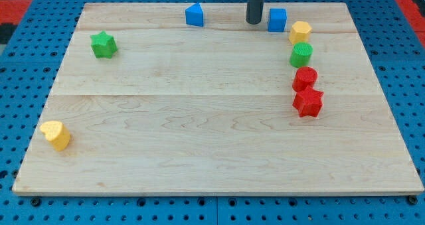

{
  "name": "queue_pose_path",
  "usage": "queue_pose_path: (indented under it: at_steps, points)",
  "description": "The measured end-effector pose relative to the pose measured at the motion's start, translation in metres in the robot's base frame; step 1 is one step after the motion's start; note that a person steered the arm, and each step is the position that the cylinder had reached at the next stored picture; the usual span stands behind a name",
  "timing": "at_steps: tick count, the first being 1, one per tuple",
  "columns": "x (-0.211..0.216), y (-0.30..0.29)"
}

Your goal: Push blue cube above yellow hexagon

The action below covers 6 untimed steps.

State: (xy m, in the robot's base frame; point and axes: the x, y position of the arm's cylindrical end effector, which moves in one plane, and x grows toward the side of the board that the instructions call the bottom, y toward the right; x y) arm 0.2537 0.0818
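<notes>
The blue cube [277, 19] sits near the view's top edge of the wooden board, just up and left of the yellow hexagon [300, 32]. My tip [254, 21] is the dark rod's lower end, immediately left of the blue cube, close to its left face; whether it touches I cannot tell. The cube and the hexagon nearly touch at their corners.
A second blue block [194, 15], wedge-like, lies left of my tip. Below the hexagon stand a green cylinder [301, 54], a red cylinder [305, 78] and a red star [308, 102]. A green star [103, 44] is at upper left, a yellow heart [56, 135] at lower left.
</notes>
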Motion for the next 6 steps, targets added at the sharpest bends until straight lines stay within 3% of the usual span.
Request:
queue_pose_path:
  at_steps: [2, 3, 4, 6]
  points:
    - [-0.007, 0.063]
    - [-0.022, 0.060]
    - [-0.036, -0.022]
    - [-0.061, 0.021]
